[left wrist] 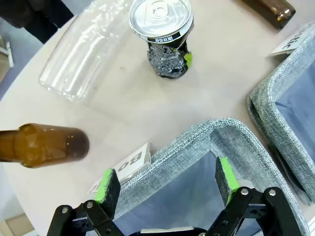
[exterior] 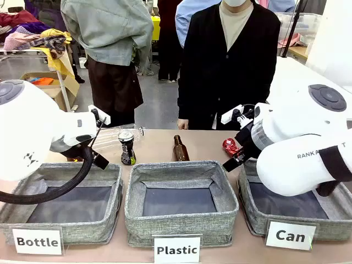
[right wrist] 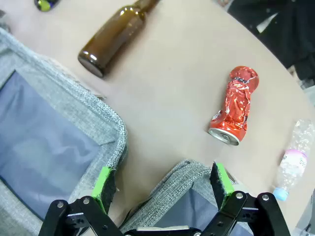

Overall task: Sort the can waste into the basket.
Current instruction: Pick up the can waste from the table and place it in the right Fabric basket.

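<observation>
Presently gripped: nothing; both pincers stand released, jaws wide, no can between the pads.
Left pincer (left wrist: 165, 171): hangs over a corner of the Bottle basket (exterior: 66, 171), facing the black can, likely poised for a reach.
Right pincer (right wrist: 162, 177): hangs over a grey rim corner that I judge to be the Can basket (exterior: 250, 193), with the red can just past that rim.
Black can (left wrist: 165, 39): upright on the worktop (exterior: 206, 137), silver lid up, waist dented, green marks on its side. It stands behind the gap between the Bottle basket and the Plastic basket (exterior: 181, 168), well apart from the Can basket, so it faces the longer carry.
Red can (right wrist: 235, 105): crushed, shiny, lying on its side near the Can basket's far corner. It is probably the easier first pick.
Can basket floor: the part that shows holds no can.
Cards: white, propped at the baskets' front to face the robot's side, reading "Bottle" (exterior: 37, 241), "Plastic" (exterior: 176, 250) and "Can" (exterior: 290, 235). They fix which bin takes what.
Other writing: "RANKA" on the right arm (exterior: 308, 159); small print on the black band under the black can's lid, too fine to read.
Left alone: a brown bottle (exterior: 179, 148) between the cans and a clear plastic bottle (left wrist: 83, 54) lying beside the black can.
</observation>
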Controlling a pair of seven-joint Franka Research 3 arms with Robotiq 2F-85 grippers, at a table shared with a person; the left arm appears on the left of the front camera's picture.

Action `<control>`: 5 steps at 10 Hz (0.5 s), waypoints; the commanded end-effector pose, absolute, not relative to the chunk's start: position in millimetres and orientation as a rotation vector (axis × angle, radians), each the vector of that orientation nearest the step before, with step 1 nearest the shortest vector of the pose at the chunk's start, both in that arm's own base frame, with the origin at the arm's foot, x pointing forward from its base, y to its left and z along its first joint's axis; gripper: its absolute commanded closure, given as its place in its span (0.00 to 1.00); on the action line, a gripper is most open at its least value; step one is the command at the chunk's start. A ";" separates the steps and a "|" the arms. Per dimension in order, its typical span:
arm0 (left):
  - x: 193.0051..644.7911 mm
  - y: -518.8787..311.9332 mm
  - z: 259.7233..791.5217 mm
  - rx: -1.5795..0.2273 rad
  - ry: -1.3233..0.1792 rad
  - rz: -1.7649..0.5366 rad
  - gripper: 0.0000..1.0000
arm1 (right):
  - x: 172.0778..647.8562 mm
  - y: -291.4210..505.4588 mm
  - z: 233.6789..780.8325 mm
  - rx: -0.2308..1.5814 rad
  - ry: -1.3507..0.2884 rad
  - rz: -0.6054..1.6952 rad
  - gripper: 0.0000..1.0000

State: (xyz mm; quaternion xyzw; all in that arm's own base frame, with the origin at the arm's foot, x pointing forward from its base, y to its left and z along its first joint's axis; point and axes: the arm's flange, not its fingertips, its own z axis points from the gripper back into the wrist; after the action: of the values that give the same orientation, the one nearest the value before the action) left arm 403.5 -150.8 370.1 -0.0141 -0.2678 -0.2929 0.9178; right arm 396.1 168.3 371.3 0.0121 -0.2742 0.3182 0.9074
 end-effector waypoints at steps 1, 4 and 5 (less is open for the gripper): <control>403.4 -150.8 370.1 -0.029 -0.551 -0.602 0.00 | 396.1 168.3 371.4 0.025 -0.566 0.657 0.00; 403.4 -150.8 370.1 -0.029 -0.551 -0.602 0.00 | 396.1 168.3 371.4 0.025 -0.566 0.657 0.00; 403.4 -150.8 370.1 -0.029 -0.551 -0.602 0.00 | 396.1 168.3 371.4 0.025 -0.566 0.657 0.00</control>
State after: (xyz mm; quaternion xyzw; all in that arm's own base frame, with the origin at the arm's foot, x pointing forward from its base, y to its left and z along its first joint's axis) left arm 403.5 -150.8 370.1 -0.0141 -0.2678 -0.2929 0.9178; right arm 396.1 168.4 371.3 0.0119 -0.2742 0.3185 0.9073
